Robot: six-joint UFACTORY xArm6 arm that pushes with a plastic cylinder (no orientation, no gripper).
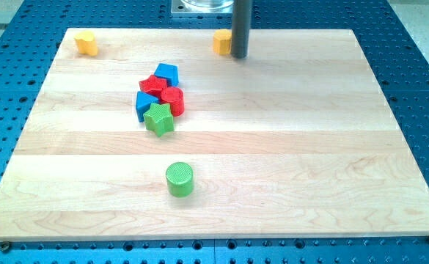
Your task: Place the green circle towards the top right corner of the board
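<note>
The green circle (179, 179) stands alone on the wooden board (287, 147), below the middle and a little toward the view's left. My tip (239, 56) is near the board's top edge, just right of a yellow block (222, 42). The tip is far above the green circle and slightly to its right, touching no part of it.
A cluster sits left of centre: a blue block (167, 73), a red star-like block (153, 85), a red cylinder (172, 100), a second blue block (146, 104) and a green star (158, 119). Another yellow block (86, 42) lies at the top left corner.
</note>
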